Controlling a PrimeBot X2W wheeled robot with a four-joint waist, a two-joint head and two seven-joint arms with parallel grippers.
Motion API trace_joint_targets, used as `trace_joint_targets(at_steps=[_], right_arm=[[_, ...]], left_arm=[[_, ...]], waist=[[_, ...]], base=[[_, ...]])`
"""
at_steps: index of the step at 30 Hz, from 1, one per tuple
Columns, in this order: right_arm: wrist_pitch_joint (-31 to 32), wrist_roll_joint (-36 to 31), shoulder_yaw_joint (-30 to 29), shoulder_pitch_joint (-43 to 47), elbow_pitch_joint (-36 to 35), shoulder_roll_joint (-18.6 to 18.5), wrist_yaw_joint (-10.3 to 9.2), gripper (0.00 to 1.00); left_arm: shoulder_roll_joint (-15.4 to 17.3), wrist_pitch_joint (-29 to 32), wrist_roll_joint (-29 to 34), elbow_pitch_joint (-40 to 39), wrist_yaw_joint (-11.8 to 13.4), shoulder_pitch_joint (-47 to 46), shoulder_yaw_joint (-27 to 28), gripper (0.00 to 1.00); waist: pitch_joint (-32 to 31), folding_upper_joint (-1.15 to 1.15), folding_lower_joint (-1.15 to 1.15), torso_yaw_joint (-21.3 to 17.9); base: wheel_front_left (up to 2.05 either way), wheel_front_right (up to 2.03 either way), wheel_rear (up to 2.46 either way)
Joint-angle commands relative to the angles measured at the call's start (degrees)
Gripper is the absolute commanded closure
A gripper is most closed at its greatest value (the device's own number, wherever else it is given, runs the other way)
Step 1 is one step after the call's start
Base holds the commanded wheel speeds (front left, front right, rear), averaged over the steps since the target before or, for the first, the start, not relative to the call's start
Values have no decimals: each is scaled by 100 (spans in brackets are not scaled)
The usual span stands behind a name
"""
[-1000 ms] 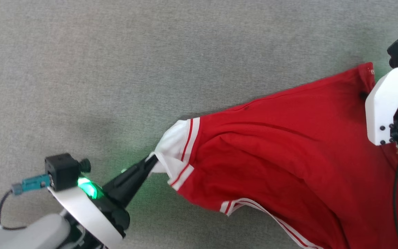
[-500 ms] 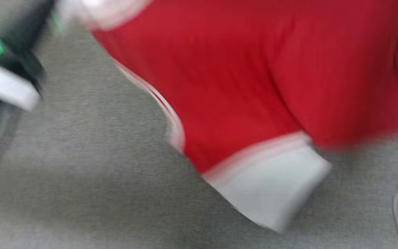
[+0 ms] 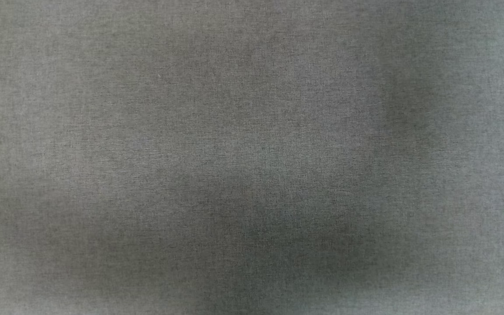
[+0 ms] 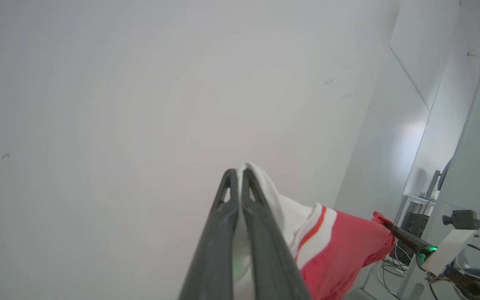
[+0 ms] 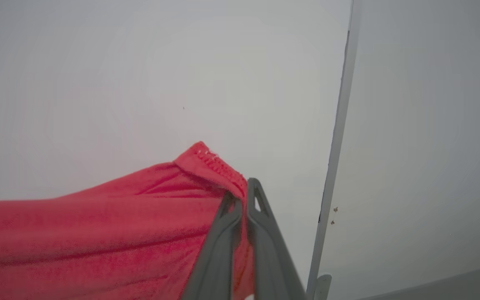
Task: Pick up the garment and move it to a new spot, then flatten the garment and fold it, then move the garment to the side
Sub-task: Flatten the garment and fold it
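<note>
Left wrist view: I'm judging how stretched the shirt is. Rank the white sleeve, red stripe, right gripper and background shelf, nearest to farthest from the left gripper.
1. white sleeve: pinched in the left gripper.
2. red stripe: just right, on the sleeve trim.
3. right gripper: far right, shut on a red corner of the garment.
4. shelf: behind the right gripper, by the wall.

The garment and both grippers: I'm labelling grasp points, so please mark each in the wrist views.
garment [image 5: 98,237]: right wrist view, on the red body fabric.
left gripper [image 4: 238,177]: left wrist view, between fingertips shut on the white sleeve.
right gripper [image 5: 242,196]: right wrist view, between fingertips shut on the red hemmed corner.
</note>
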Motion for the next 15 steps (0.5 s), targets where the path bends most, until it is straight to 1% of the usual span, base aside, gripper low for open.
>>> trace_joint_targets(at_steps=[1,5,8,9,12,13,15], right_arm=[[-57,-49,-157,255,133,-125,-60,100],[-227,-49,-106,849,526,-115,-57,100],[-329,126,157,1550,717,-105,-54,100],[-347,202,265,1789,740,-101,-52,100],[-377,576,576,2577,624,-94,-49,100],[-342,698,692,2864,525,-93,-49,100],[-257,994,897,3464,240,-105,-48,100]], left_arm=[[118,-19,-58,46,47,204,-11,100],[154,-104,-403,-244,39,1002,-129,100],[155,-222,-554,-636,35,1940,-165,100],[100,-259,-651,-764,35,2268,-151,100],[14,-354,-683,-1184,34,3281,-78,100],[4,-378,-597,-1316,34,3618,-59,100],[-112,-408,-580,-1565,33,4263,78,100]], waist=[[3,0,0,-2],[-11,0,0,-3],[-46,0,0,17],[-70,0,0,28],[-153,0,0,82],[-185,0,0,100],[-274,0,0,135]], base=[[0,0,0],[0,0,0],[0,0,0],[0,0,0],[0,0,0],[0,0,0],[0,0,0]])
